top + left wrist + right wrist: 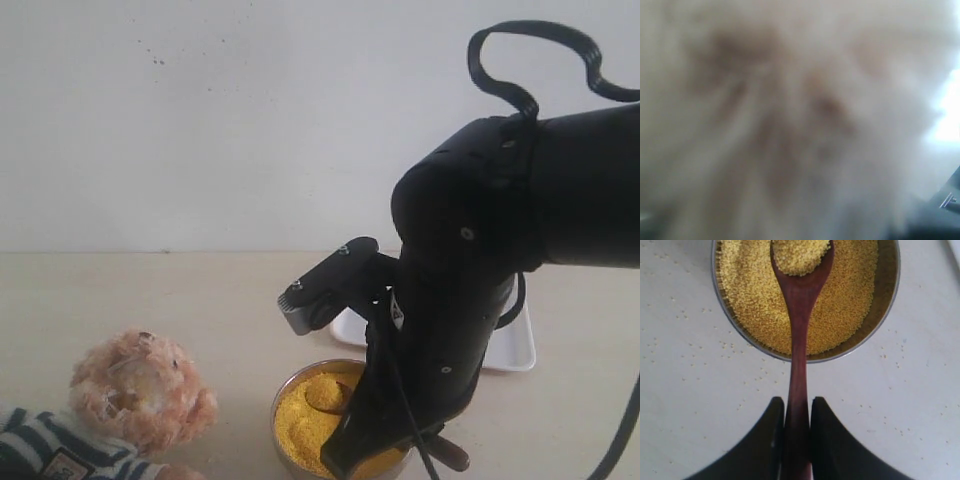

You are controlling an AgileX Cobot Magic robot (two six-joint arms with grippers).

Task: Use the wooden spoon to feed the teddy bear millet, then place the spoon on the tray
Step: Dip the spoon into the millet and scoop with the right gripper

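Observation:
The teddy bear [140,395] lies at the lower left, its striped shirt at the frame's edge. In the left wrist view its blurred light-brown fur [790,120] fills the picture and hides the left jaws. The round metal bowl [890,295] holds a mound of yellow millet [755,295], also visible as the millet [300,425] under the right arm [460,300]. My right gripper [797,402] is shut on the thin handle of the wooden spoon [799,315]. The spoon's oval end sits over the bowl, heaped with grain. The white tray [515,350] lies behind the arm.
Loose millet grains [695,325] are scattered on the pale table round the bowl. The black right arm hides most of the tray and the bowl's right side. A plain white wall [200,120] stands behind the table.

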